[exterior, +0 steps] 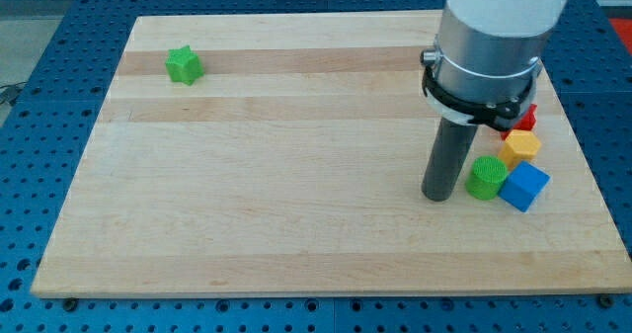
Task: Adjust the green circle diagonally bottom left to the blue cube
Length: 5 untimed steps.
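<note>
The green circle (485, 177), a short cylinder, stands at the view's right, touching the left side of the blue cube (524, 186). My tip (437, 197) rests on the board just left of the green circle, a small gap apart. The rod rises from it to the arm's grey body above.
A yellow block (520, 145) sits just above the blue cube, and a red block (528, 117) shows partly behind the arm. A green star (184, 65) lies at the view's top left. The wooden board (296, 224) ends close to the right of the blue cube.
</note>
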Available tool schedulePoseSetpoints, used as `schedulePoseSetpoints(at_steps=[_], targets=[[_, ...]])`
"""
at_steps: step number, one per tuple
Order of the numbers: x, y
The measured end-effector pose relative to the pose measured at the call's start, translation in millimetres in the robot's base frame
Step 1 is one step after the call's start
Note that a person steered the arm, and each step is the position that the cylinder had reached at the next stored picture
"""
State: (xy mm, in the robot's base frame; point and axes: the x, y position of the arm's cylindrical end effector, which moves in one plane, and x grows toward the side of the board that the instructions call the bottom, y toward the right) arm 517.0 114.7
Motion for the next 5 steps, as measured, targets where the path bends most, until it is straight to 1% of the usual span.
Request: schedulePoseSetpoints(at_steps=[1, 2, 3, 4, 5], targets=[[-13.8, 1.2], [-37.2, 9.0], [-37.7, 27.5], [-37.7, 32.0], [-26.9, 36.3]])
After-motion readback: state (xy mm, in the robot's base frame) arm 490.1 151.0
